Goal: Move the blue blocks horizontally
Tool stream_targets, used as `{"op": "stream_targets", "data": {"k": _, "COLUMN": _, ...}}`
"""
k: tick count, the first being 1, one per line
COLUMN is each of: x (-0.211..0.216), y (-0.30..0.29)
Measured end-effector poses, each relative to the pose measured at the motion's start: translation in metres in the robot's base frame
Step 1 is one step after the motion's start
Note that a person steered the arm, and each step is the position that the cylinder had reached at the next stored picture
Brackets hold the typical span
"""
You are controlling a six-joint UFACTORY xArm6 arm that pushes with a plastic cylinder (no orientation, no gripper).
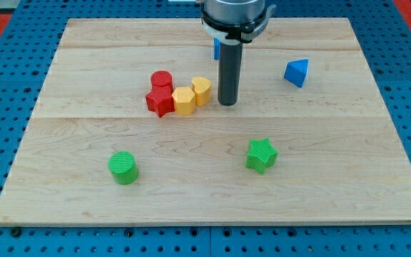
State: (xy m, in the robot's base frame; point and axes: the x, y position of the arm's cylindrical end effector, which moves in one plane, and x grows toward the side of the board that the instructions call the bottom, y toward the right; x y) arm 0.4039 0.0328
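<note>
A blue triangular block lies at the view's upper right. A second blue block is mostly hidden behind the rod near the view's top; only a sliver shows and its shape cannot be made out. My tip rests on the board just right of the yellow heart block, below the hidden blue block and well left of the blue triangle.
A red cylinder, a red star and a yellow hexagon cluster left of the heart. A green cylinder sits lower left and a green star lower right on the wooden board.
</note>
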Motion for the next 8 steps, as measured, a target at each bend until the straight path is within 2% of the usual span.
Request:
{"op": "stream_targets", "data": {"k": 2, "x": -0.017, "y": -0.045}}
{"op": "stream_targets", "data": {"k": 3, "x": -0.03, "y": -0.05}}
{"op": "stream_targets", "data": {"k": 5, "x": -0.074, "y": -0.033}}
{"op": "stream_targets", "data": {"k": 6, "x": -0.076, "y": -0.011}}
{"op": "stream_targets", "data": {"k": 8, "x": -0.077, "y": -0.003}}
